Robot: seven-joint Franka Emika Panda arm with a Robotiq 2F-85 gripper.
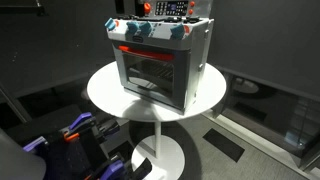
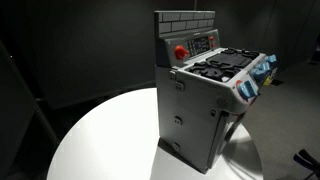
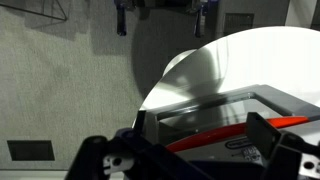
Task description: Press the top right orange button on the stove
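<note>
The stove (image 1: 160, 62) is a small grey toy oven with a glass door, a red strip and blue knobs (image 1: 150, 31), standing on a round white table (image 1: 100, 90). In both exterior views its upright back panel carries a red-orange round button (image 2: 181, 50) next to black burners (image 2: 225, 65). In the wrist view my gripper (image 3: 200, 135) is open, its two dark fingers spread wide. Between them I see the stove's glass door and red strip (image 3: 215, 135) close below. The gripper does not show in either exterior view.
The table (image 2: 100, 130) stands on a white pedestal base (image 1: 160, 155) over a dark floor. Blue and purple clamps sit on my mount beside it. Dark walls surround the scene. The wrist view shows the table edge (image 3: 180, 70) and grey floor beyond.
</note>
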